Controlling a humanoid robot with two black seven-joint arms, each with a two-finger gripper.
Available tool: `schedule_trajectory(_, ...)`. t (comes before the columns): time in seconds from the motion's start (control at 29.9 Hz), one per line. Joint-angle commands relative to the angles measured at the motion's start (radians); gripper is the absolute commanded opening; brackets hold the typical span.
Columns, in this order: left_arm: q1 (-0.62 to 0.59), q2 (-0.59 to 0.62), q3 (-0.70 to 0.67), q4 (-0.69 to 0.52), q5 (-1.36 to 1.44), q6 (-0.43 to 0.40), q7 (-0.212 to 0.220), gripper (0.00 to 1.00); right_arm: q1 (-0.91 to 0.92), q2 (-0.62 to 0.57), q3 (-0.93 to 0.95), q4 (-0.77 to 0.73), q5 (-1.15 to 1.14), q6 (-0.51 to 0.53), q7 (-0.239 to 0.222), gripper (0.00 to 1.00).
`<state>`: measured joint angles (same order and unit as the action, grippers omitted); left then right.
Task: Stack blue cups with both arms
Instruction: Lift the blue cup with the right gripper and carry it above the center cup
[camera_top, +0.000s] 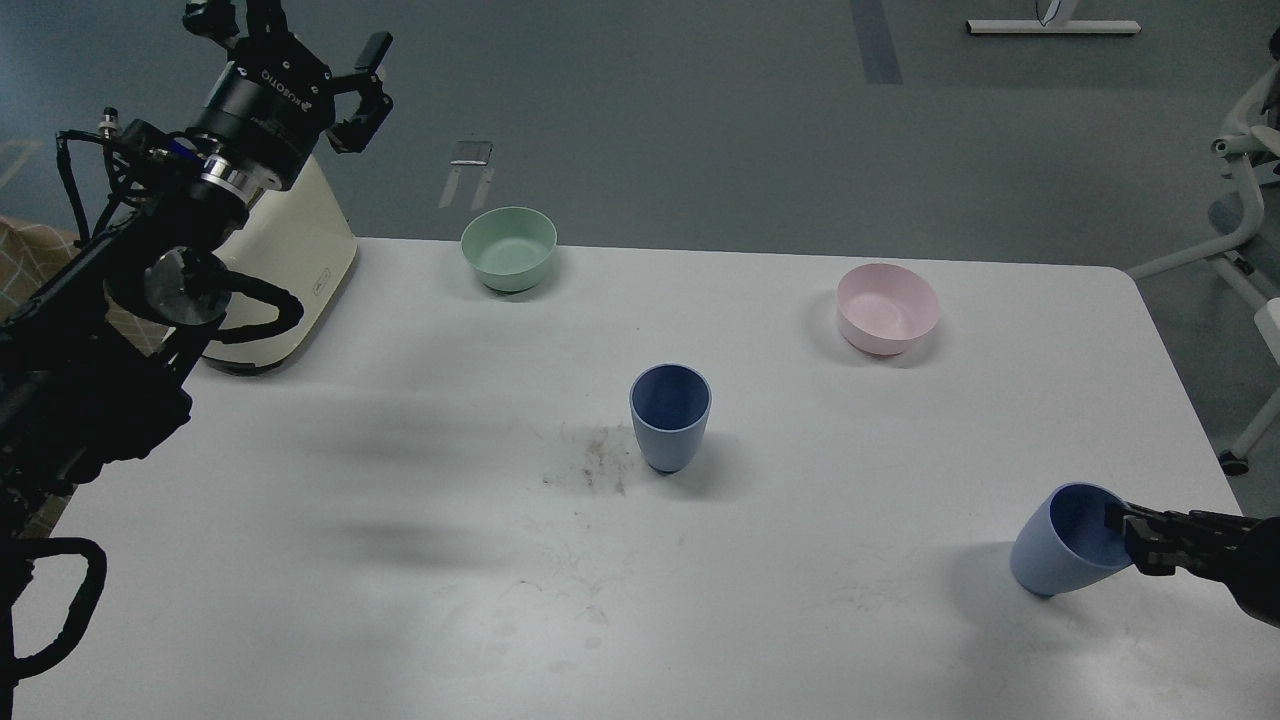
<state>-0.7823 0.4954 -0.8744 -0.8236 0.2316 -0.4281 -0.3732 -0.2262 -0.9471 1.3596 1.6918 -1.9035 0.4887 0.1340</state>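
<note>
Right gripper (1135, 545): clamping the tilted blue cup (1065, 545)'s rim, 4 o'clock
Second blue cup (670, 415): sitting upright, table (400, 560) center
Left gripper (300, 60): hanging spread apart, 10 o'clock
Progress: stacking not happening yet, cups well apart

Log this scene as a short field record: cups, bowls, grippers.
centre cup: matte blue plastic tumbler, upright, untouched
right cup: matching blue tumbler, tilted, rim gripped
right gripper: shut on right cup's rim
left gripper: open, raised, empty
bowls: green bowl far left, pink bowl far right
surface: white table
</note>
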Motion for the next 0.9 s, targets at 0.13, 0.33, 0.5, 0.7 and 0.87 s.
schedule_trajectory(0.13,-0.002,0.015,0.002,0.0,0.002,-0.001,0.0,0.98,0.103,-0.012,0.064,-0.012,0.027,0.0,0.013,0.0)
schedule_trajectory(0.33,-0.003,0.017,-0.001,-0.002,0.002,0.0,0.0,0.98,0.38,-0.048,0.075,-0.017,0.181,0.0,0.009,0.0)
schedule_trajectory(0.5,-0.002,0.017,-0.001,-0.002,0.002,-0.003,0.0,0.98,0.597,-0.013,-0.002,-0.032,0.184,0.0,0.003,0.0)
schedule_trajectory(0.7,-0.002,0.017,-0.001,-0.009,0.002,-0.004,0.0,0.98,0.934,0.117,-0.362,-0.041,0.175,0.0,-0.022,0.0)
schedule_trajectory(0.87,-0.002,0.02,-0.003,-0.009,0.002,-0.006,-0.001,0.98,1.142,0.25,-0.56,-0.113,0.175,0.0,-0.025,0.0)
